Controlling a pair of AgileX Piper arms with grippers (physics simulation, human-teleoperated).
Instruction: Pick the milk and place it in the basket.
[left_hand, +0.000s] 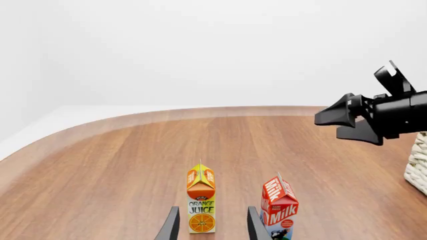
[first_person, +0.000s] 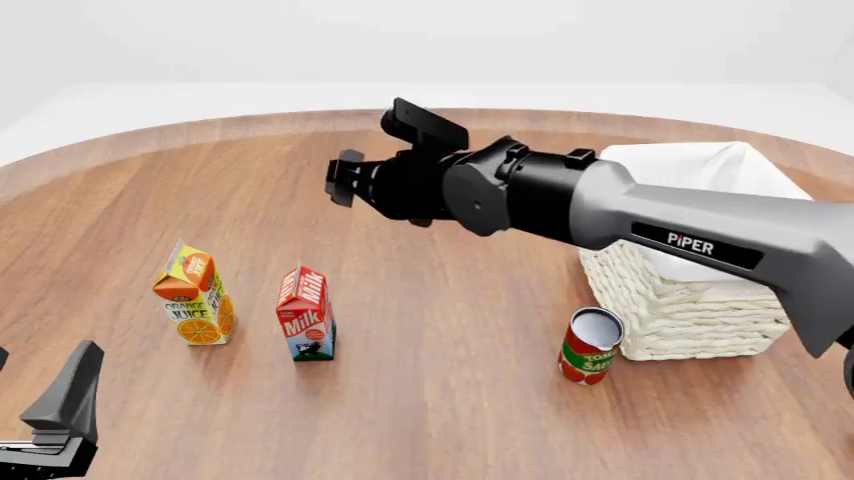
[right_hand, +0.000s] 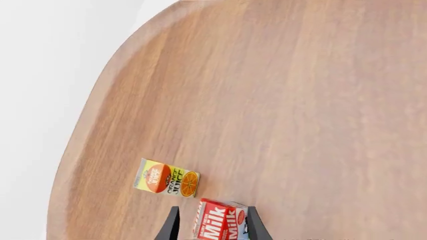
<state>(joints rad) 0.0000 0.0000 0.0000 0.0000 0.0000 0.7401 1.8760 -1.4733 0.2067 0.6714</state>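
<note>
Red-topped milk carton (first_person: 306, 314) upright on desk (first_person: 441, 400), likely light, crushable; grip flat sides mid-body. Right end effector (first_person: 344, 178) spread open, empty, above it.

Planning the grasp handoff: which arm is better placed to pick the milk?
Likely right. The right gripper hangs open over the table, its wrist view framing the red gable-top milk carton between its fingers. The left gripper sits low at the near edge.
</note>
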